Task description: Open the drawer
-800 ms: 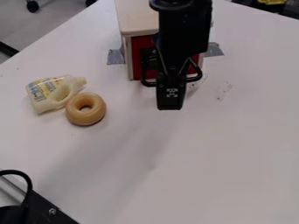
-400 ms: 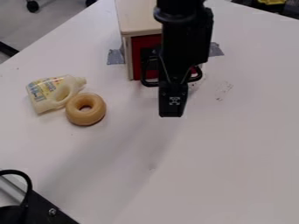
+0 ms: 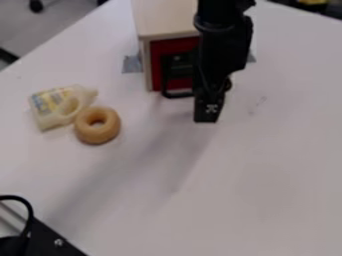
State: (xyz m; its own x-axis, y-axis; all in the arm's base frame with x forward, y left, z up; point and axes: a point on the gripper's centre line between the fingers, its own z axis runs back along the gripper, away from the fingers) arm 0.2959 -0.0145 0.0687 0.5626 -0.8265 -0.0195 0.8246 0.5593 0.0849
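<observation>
White tabletop [image 3: 267, 175] spreads across my feed, with grey floor [image 3: 67, 17] behind and to the left of the pale wooden box I'm using as my landmark. My black two-finger end effector [image 3: 206, 119] hangs just in front of that box [image 3: 160, 20], toward its right side; I can't tell how far open it is or whether it has hold of anything. Right behind it is the red drawer [image 3: 158, 60], set in the box's front and looking closed, its black loop handle [image 3: 177, 94] partly hidden from me by the black arm [image 3: 224, 45]. Grey tape [image 3: 131, 64] lies beside the box. Left and forward of it I see a tan plastic ring [image 3: 85, 131] beside a cream jug with a coloured label [image 3: 45, 120].
</observation>
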